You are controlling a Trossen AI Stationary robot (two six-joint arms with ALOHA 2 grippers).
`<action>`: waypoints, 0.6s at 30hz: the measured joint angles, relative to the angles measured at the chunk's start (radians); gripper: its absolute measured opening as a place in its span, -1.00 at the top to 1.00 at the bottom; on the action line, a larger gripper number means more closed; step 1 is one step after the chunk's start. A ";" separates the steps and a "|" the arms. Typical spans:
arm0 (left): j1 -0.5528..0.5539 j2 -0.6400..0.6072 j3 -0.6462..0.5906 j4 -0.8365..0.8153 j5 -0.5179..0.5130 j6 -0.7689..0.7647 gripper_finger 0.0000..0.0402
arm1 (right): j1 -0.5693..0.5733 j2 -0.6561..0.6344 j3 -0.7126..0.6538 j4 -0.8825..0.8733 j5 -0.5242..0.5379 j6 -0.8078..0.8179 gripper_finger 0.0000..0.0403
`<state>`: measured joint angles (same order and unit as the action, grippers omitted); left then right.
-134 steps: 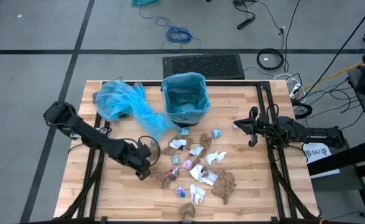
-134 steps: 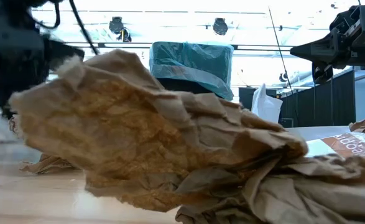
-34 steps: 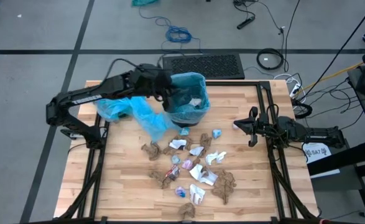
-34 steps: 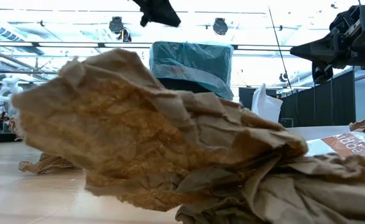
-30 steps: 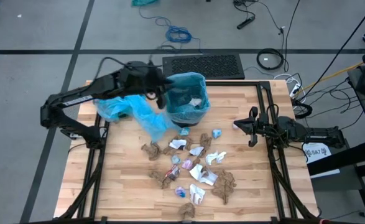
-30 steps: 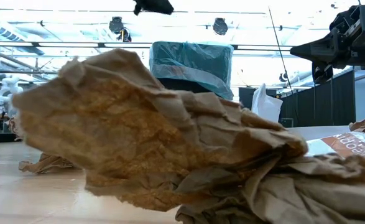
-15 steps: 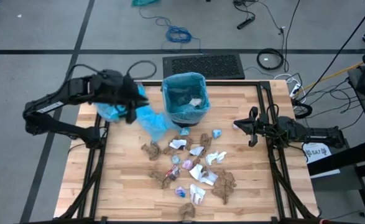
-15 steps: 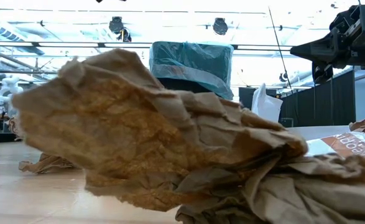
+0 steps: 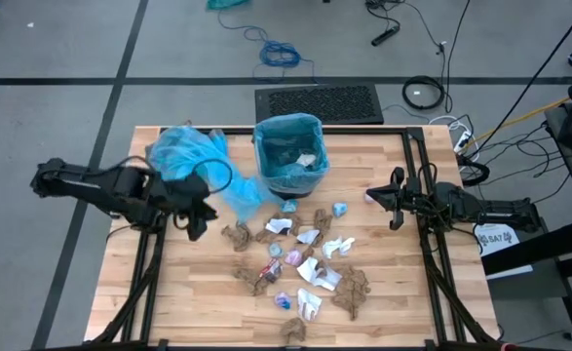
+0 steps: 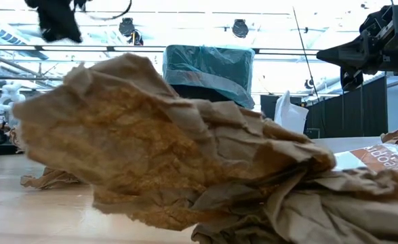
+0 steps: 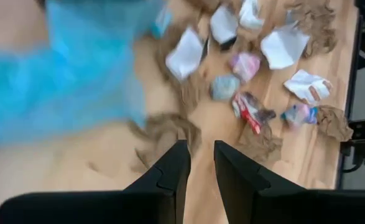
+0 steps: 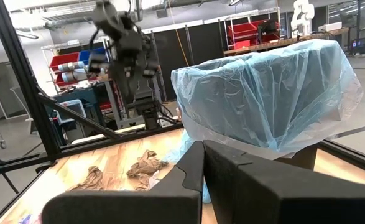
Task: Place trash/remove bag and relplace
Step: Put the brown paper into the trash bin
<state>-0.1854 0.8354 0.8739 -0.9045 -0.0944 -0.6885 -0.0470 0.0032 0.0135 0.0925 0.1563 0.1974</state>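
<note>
Step in hand looks like trash pickup: left gripper (image 9: pixel 196 216) hangs above the table, empty, fingers (image 11: pixel 170 171) at a narrow gap with nothing between them. Right gripper (image 9: pixel 396 200) is parked at the table's right edge, closed, empty.

The trash (image 9: pixel 310 255) lies scattered on the wooden table (image 9: pixel 198 302), ahead of and below the left gripper; nearest is a brown paper wad (image 9: pixel 237 235) just beyond the fingertips. The lined bin (image 9: pixel 289 151) stands farther off, beside a loose blue bag (image 9: pixel 183 156).

Next move probably calls for opening wider, dropping onto that wad, closing, then carrying it to the bin.

The wad is a crumpled lump, no clear long axis or facing, so approach angle shouldn't matter. The scatter as a whole stretches from the bin toward the table's near edge.
</note>
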 joint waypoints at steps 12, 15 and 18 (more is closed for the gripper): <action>-0.032 0.035 -0.150 0.241 0.019 -0.170 0.60 | 0.000 0.000 0.000 0.000 0.000 0.000 1.00; -0.030 0.063 -0.149 0.247 0.019 -0.171 0.60 | 0.000 0.000 0.000 0.000 0.000 0.000 1.00; -0.030 0.103 -0.149 0.249 0.030 -0.194 0.60 | 0.000 0.000 0.000 0.000 0.000 0.000 1.00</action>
<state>-0.2157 0.9381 0.7250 -0.6555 -0.0641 -0.8827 -0.0469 0.0032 0.0135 0.0925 0.1566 0.1974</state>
